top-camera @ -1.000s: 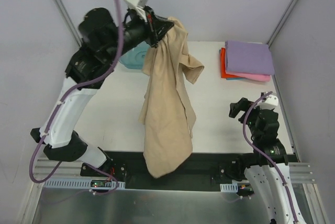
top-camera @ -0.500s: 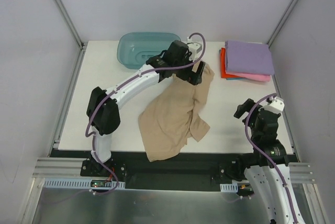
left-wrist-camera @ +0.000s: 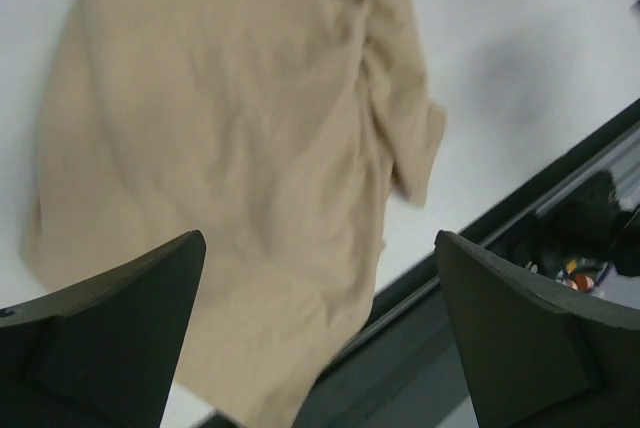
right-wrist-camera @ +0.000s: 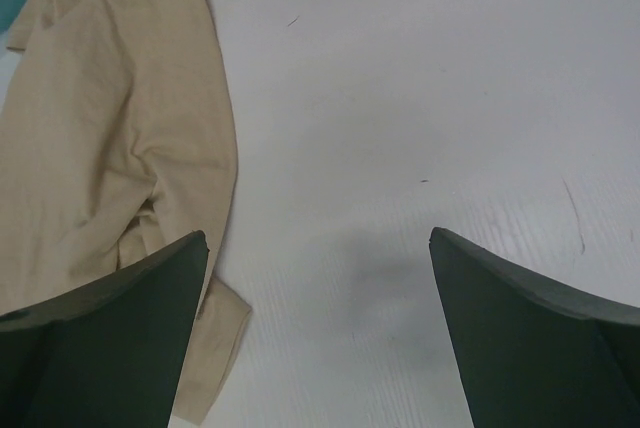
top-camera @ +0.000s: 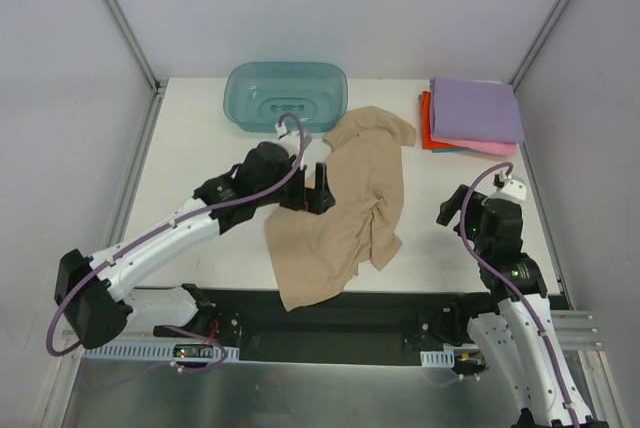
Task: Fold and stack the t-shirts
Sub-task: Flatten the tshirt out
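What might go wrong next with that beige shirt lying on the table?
The tan shirt hangs over the near edge of the table, so a tug could drag it off. One side is bunched; the open left gripper may pinch several layers and fold it crooked.

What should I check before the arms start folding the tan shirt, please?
1. Left gripper open and empty: ok; it is above the shirt.
2. Right gripper open and empty: ok; it is over bare table beside the shirt.
3. Shirt spread flat: not ok; it is rumpled, with a sleeve folded over.
4. Shirt wholly on the table: not ok; its hem hangs over the near edge.
5. Stack tidy: ok; purple is on top.
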